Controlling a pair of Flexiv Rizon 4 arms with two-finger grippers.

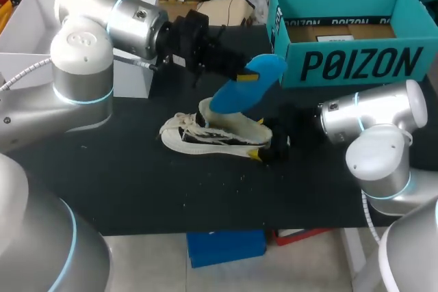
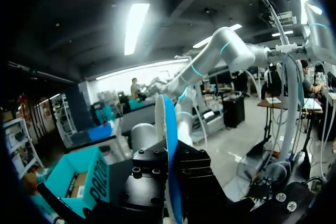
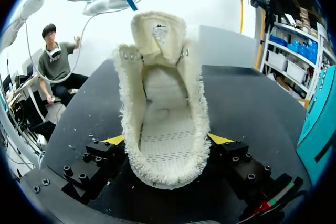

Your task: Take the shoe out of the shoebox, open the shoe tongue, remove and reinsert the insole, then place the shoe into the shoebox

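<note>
The shoe [image 1: 215, 135] sits on its sole in the middle of the table [image 1: 137, 189]. Its toe points toward the left edge and its heel toward the right edge. It is outside the shoebox [image 1: 356, 63], which stands open at the back right corner.

The right gripper [image 1: 270, 148] is at the heel. In the right wrist view its two yellow fingertips [image 3: 220, 139] press against the heel from both sides, so it is pinching the shoe. The shoe runs straight ahead of the gripper, its mouth wide open. The tongue [image 3: 157, 32] stands upright at the far end, and the bare inner floor of the shoe shows.

The insole [image 1: 248, 85], blue on its upper face, is out of the shoe and held in the air above it, toward the back edge. It slants, with the low end over the shoe's mouth near the tongue and the high end toward the shoebox. Whether the low end touches the tongue cannot be told.

The left gripper [image 1: 241, 76] comes in from the back left and grips the insole partway along. In the left wrist view the insole runs edge-on between the black fingers, which are closed on its two faces.
</note>
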